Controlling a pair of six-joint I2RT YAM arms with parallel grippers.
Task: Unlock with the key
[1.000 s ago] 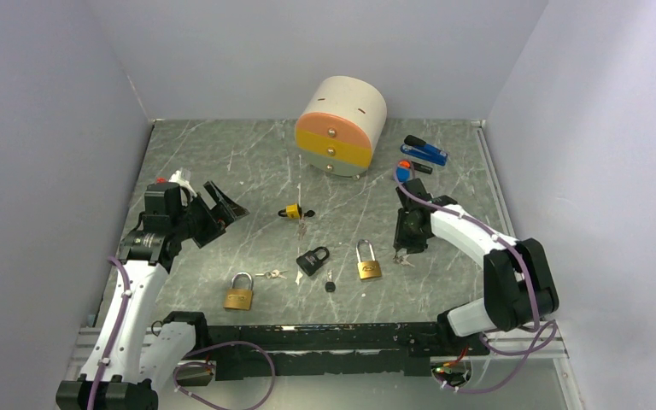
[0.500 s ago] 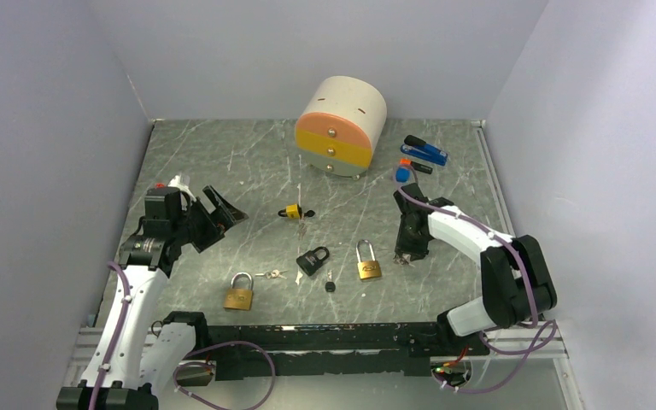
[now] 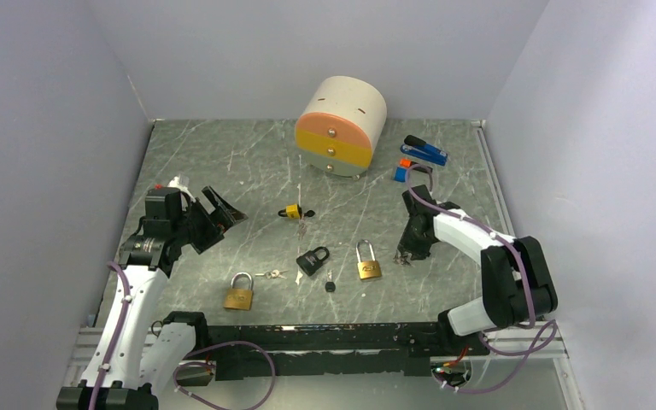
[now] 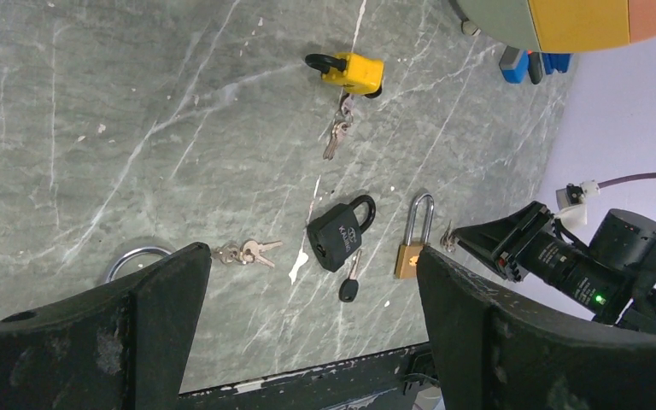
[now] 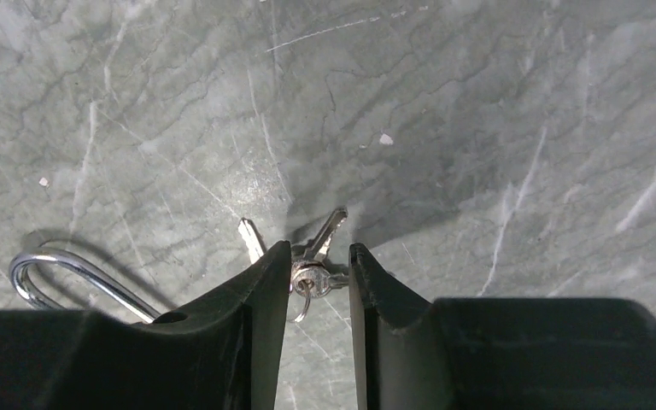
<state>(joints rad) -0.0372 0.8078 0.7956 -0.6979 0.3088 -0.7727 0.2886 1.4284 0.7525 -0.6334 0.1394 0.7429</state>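
- The right claw [image 3: 407, 254] has moved nearer and lower. A second ago it stood just far of the bunch of keys [image 5: 330, 229]; now it is down on the table over them, its fingers closed in on the key ring from both sides.
- The right arm's cable has swung clear of the small orange-and-blue item [image 3: 402, 170] at the far right.
- The left claw [image 3: 225, 205] has drawn back slightly to the left.
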